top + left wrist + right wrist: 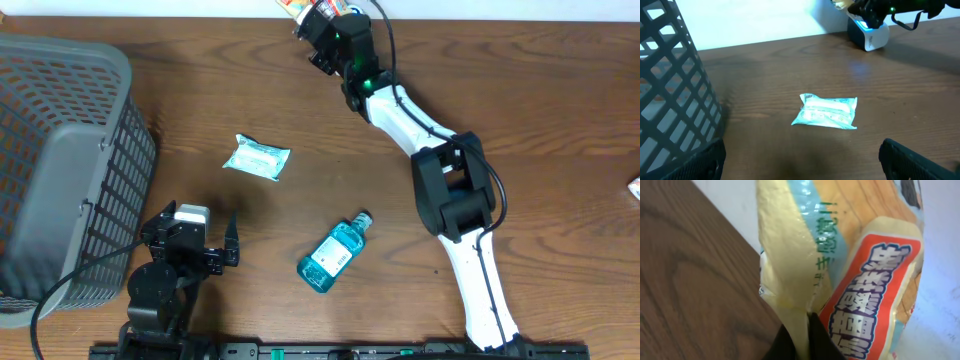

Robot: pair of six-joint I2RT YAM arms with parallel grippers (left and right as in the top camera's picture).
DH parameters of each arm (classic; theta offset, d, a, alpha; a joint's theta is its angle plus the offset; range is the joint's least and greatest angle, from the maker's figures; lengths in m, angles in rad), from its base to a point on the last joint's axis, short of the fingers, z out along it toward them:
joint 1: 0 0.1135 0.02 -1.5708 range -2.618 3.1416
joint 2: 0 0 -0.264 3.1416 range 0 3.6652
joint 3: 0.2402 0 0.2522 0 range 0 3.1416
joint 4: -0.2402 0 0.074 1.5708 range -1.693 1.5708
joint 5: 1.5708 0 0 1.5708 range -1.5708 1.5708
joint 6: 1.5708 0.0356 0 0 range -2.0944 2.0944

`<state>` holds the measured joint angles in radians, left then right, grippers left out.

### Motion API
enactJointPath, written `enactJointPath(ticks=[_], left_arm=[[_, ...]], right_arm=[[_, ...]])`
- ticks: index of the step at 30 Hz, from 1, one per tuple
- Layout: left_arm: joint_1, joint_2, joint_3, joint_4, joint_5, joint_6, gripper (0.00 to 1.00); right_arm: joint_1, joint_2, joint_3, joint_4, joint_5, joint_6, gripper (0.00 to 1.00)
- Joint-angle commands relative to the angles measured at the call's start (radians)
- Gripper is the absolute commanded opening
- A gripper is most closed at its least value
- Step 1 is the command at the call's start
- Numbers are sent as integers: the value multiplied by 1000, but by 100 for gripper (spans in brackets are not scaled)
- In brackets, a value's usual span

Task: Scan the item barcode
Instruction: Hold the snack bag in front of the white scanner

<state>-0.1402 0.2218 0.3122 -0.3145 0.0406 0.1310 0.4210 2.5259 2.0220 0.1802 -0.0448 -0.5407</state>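
Right gripper pinches the yellow and orange printed plastic snack packet at the far edge of the brown wooden table.
Right jaws are closed tight on the packet's crimped seam, just by a small white-and-dark box with a blue light. Left gripper sits near-left with jaws wide and nothing between them, beside the grey plastic lattice basket. Pale teal flat wipes pack lies mid-table; clear blue liquid bottle lies on its side nearer.
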Motion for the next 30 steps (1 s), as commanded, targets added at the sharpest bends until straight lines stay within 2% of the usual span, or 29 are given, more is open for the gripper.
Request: enactJointPath(ticks=[1, 7, 13, 19, 24, 30], left_arm=[[0, -2, -1, 1, 4, -1, 98], [0, -2, -1, 1, 4, -1, 98], [0, -2, -1, 1, 4, -1, 98], [0, -2, -1, 1, 4, -1, 98], [0, -2, -1, 1, 4, -1, 98], [0, -2, -1, 1, 4, -1, 98]], right_arm=[[-30, 4, 31, -3, -40, 130, 1], [-58, 4, 31, 18, 42, 151, 1], [-129, 5, 31, -36, -276, 328, 1], [-147, 5, 31, -107, -307, 378, 1], [-129, 5, 31, -79, -482, 448, 0], [-111, 5, 31, -61, -490, 503, 1]])
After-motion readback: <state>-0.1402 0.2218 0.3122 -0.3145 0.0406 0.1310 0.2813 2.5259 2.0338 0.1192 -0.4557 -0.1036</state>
